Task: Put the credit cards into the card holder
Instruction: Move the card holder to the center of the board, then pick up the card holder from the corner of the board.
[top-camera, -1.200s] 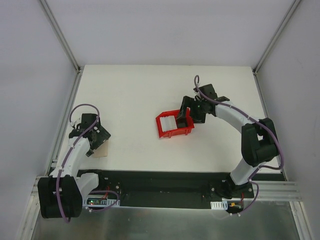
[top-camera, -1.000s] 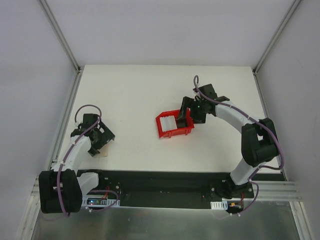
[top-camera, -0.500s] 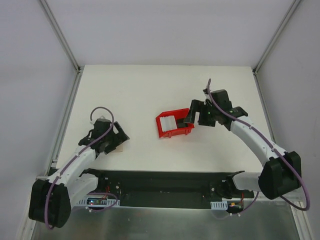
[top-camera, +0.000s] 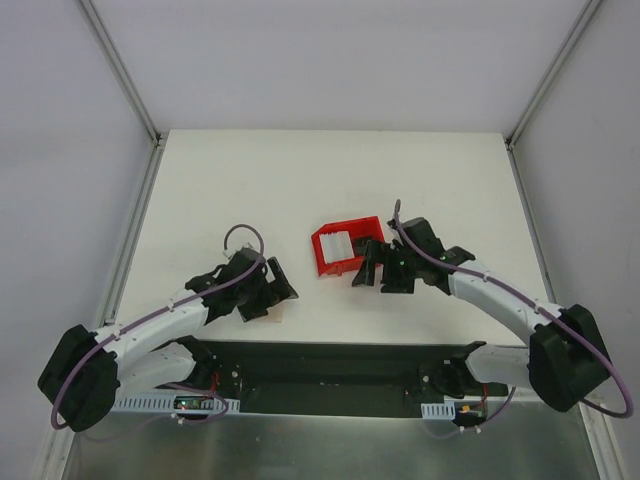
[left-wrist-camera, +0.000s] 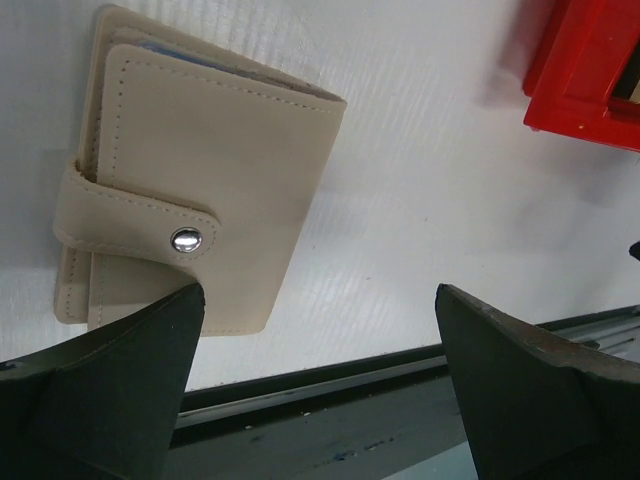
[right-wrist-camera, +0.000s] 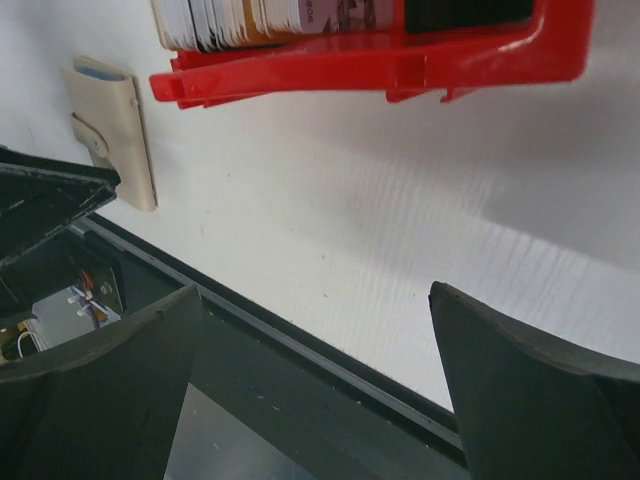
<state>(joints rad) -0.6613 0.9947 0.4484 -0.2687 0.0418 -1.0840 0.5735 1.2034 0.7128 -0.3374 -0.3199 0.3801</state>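
Observation:
The tan card holder (left-wrist-camera: 190, 200) lies snapped shut on the white table near its front edge, with pale blue lining at its far end. It also shows in the top view (top-camera: 273, 314) and the right wrist view (right-wrist-camera: 110, 130). My left gripper (left-wrist-camera: 318, 295) is open and empty just right of it, its left finger (left-wrist-camera: 110, 390) at the holder's corner. Several whitish credit cards (right-wrist-camera: 250, 15) and a black one (right-wrist-camera: 470, 12) stand in the red bin (top-camera: 345, 262). My right gripper (right-wrist-camera: 315, 292) is open and empty, just in front of the bin.
The table's black front rail (left-wrist-camera: 330, 385) runs under both grippers. The red bin also shows at the top right of the left wrist view (left-wrist-camera: 590, 70). My left gripper's black body shows at the left of the right wrist view (right-wrist-camera: 45, 215).
My left arm has swung right along the front edge, and the card holder now lies further right. My right gripper has moved from the bin's right side to its near side.

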